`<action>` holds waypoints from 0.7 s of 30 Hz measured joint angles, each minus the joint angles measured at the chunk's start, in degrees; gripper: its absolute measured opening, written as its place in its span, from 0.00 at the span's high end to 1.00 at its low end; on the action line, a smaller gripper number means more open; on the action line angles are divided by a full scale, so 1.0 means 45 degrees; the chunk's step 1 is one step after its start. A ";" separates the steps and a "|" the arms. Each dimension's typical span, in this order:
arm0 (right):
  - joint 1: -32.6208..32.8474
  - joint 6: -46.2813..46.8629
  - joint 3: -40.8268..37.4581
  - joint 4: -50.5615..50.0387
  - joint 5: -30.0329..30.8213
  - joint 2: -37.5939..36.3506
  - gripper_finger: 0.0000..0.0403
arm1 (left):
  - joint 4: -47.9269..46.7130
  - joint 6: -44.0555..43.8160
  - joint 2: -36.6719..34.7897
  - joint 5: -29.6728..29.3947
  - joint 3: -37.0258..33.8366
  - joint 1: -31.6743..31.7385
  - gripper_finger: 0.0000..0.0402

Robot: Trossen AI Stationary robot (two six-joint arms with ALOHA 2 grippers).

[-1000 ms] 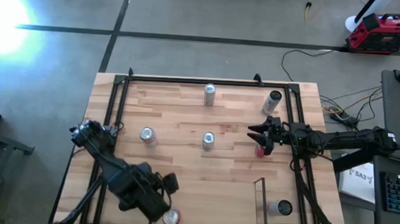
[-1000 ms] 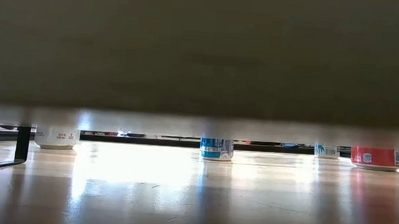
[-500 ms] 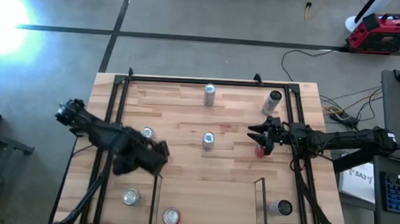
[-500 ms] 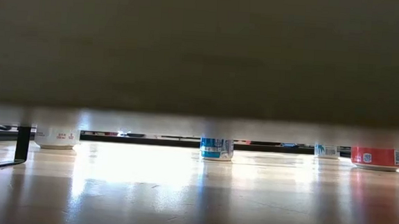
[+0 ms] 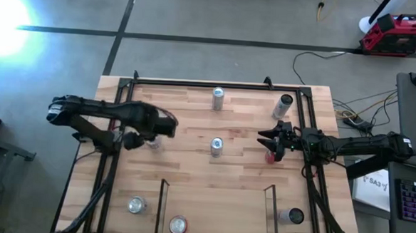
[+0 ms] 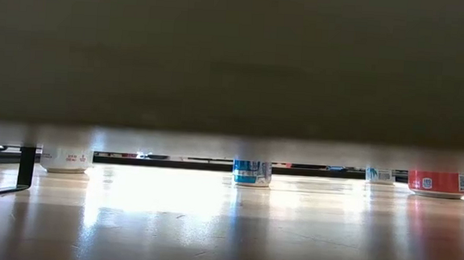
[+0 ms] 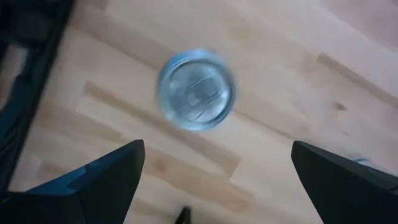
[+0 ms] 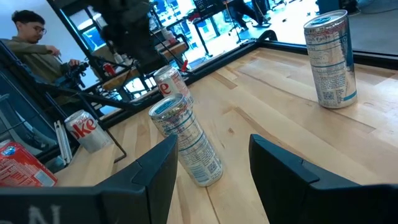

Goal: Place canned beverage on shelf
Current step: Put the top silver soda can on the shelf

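- High view: the left gripper point(image 5: 152, 138) is held over a silver can point(image 5: 154, 144) at the left side of the counter point(image 5: 240, 182), its fingers spread wide and holding nothing. The hover directly above the can reads as a line-up for a pick from above. The shelf point(image 5: 213, 213) lies at the counter's near edge, bounded by two thin black rails, with one red-topped can point(image 5: 179, 225) already standing at its left end. More cans stand outside it: one just left of the left rail point(image 5: 136, 205), one just right of the right rail point(image 5: 295, 217), one mid-counter point(image 5: 216, 146), and two near the far edge point(image 5: 218, 97).
- High view, right side: the right gripper point(image 5: 272, 143) is parked near the right frame with fingers part open and nothing seen between them; a small red object point(image 5: 269, 157) lies just beside it.
- Low view: only can bases are visible along the counter, a blue-banded one point(image 6: 252, 172) in the middle and a red one point(image 6: 438, 183) at the right; neither gripper is seen.
- Left wrist view: the silver can's top point(image 7: 196, 89) is seen between and ahead of the two open fingers point(image 7: 99, 180), not yet enclosed.
- Right wrist view: a blue-and-white can point(image 8: 186, 140) stands just beyond the part-open fingers point(image 8: 146, 177), untouched. A seated person point(image 8: 37, 46) is visible beyond the counter.
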 joint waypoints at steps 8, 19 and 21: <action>-0.0005 0.0000 0.0000 0.0000 0.0000 0.0000 0.55 | 0.1097 0.1381 -0.0104 0.0911 -0.1900 0.1133 0.03; -0.0002 0.0000 0.0000 -0.0002 0.0000 -0.0001 0.55 | 0.2934 0.1972 -0.0642 0.0695 -0.3883 0.1118 0.03; 0.0000 0.0000 0.0000 -0.0001 0.0000 -0.0001 0.55 | 0.3001 0.2160 -0.0673 0.0652 -0.4151 0.1118 0.03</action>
